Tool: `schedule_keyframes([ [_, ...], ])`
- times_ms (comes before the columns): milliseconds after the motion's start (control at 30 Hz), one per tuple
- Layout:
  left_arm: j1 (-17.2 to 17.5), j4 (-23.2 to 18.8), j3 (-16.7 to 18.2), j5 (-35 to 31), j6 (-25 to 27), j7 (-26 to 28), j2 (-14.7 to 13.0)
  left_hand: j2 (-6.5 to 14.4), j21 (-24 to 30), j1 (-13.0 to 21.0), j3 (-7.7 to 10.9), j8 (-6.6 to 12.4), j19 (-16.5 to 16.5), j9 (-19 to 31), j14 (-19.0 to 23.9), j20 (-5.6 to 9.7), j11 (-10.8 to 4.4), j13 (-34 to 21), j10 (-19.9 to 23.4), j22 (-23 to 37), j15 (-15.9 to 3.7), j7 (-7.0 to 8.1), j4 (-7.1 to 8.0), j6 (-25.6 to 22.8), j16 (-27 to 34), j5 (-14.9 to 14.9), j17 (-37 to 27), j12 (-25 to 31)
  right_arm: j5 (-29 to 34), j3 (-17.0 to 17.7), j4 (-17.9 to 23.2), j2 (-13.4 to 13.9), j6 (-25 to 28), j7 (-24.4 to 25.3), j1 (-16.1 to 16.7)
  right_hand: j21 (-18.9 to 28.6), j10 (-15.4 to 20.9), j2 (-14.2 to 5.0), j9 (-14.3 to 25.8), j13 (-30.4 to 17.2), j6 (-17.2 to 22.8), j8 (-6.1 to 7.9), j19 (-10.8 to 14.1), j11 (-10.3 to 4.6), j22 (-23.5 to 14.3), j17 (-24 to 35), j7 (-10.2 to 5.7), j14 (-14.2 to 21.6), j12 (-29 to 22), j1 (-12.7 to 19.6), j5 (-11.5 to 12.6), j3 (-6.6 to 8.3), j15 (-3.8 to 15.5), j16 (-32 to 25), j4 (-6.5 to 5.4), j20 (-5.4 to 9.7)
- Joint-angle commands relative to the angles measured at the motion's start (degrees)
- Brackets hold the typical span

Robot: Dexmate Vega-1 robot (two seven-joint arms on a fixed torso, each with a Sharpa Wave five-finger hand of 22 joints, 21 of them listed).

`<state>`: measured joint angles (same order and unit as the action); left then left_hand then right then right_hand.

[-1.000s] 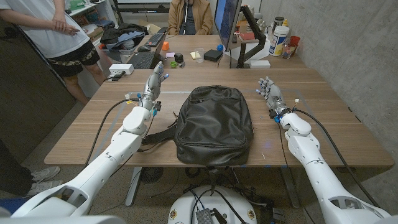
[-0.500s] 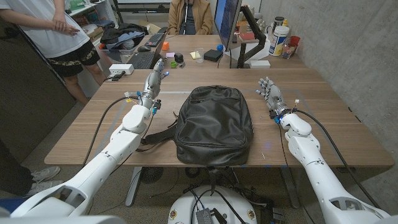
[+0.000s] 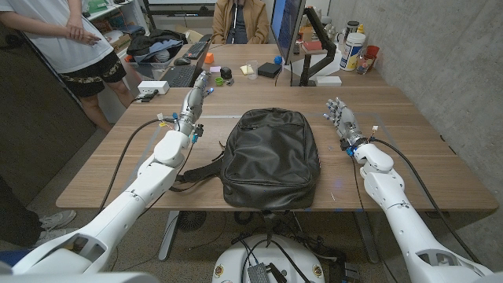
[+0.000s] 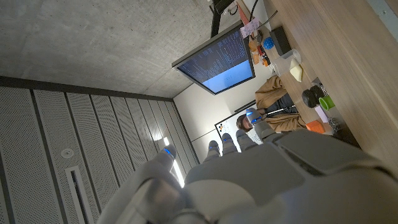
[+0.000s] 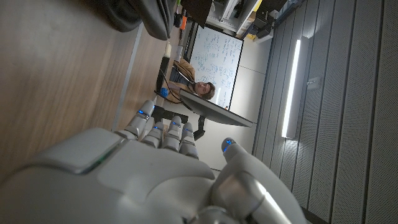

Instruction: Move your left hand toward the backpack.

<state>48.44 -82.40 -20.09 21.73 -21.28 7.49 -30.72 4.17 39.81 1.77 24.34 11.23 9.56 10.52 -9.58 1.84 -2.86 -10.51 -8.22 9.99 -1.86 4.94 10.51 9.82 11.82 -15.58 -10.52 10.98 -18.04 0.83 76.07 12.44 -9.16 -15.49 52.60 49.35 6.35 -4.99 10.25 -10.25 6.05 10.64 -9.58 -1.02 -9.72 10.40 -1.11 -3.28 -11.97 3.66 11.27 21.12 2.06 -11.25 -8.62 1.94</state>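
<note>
Wooden table [image 3: 110,161] is spreading under our arms, with a keyboard [image 3: 179,76], a monitor [image 3: 286,27] and small desk items at its far end, and a person [image 3: 78,47] standing off to our left. We are seeing the black backpack [image 3: 269,156] lying flat in the middle, between our hands. We are holding our left hand [image 3: 192,101] released, fingers straight, just beside the bag's far left corner, not touching. Our right hand [image 3: 341,118] is standing released, fingers apart, near the bag's right side.

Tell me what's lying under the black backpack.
The backpack lies flat on the wooden table. A strap pokes out toward the left robot hand. Anything else underneath is covered.
</note>
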Motion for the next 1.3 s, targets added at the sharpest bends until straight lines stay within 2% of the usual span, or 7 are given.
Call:
schedule_keyframes([
  [33,-0.53,-0.17,0.22,-0.76,0.12,0.0,-0.31,5.84,-0.06,0.07,0.52,-0.06,1.33,0.2,-1.35,0.42,-0.05,-0.18,-0.6,0.27,-1.37,0.19,0.04,0.02,-0.03,0.23,-0.34,-0.04,0.07,-0.28,-0.52,-0.17,-0.19,-0.1,-0.39,-0.23,0.61,-4.7,0.28,-0.28,0.43,0.35,-3.0,-0.17,-0.21,0.19,-0.11,-0.17,-0.29,0.07,0.25,0.04,1.56,-0.27,-0.04,5.98],
  [1300,-2.68,-1.12,-0.81,-3.15,-1.05,-1.89,-0.28,5.57,-0.57,0.02,0.73,0.06,0.9,0.2,-1.22,0.37,-0.42,-0.17,-0.17,0.29,-1.42,0.54,-0.03,-0.82,-0.03,0.44,-0.31,0.2,1.05,-1.17,-0.4,0.55,-0.98,-0.1,-0.01,-1.36,0.65,-4.7,0.28,-0.29,0.46,0.28,-3.87,-0.09,-0.25,0.14,-0.16,-0.43,-0.24,0.04,0.25,-0.1,1.55,-0.15,-0.01,5.92],
])
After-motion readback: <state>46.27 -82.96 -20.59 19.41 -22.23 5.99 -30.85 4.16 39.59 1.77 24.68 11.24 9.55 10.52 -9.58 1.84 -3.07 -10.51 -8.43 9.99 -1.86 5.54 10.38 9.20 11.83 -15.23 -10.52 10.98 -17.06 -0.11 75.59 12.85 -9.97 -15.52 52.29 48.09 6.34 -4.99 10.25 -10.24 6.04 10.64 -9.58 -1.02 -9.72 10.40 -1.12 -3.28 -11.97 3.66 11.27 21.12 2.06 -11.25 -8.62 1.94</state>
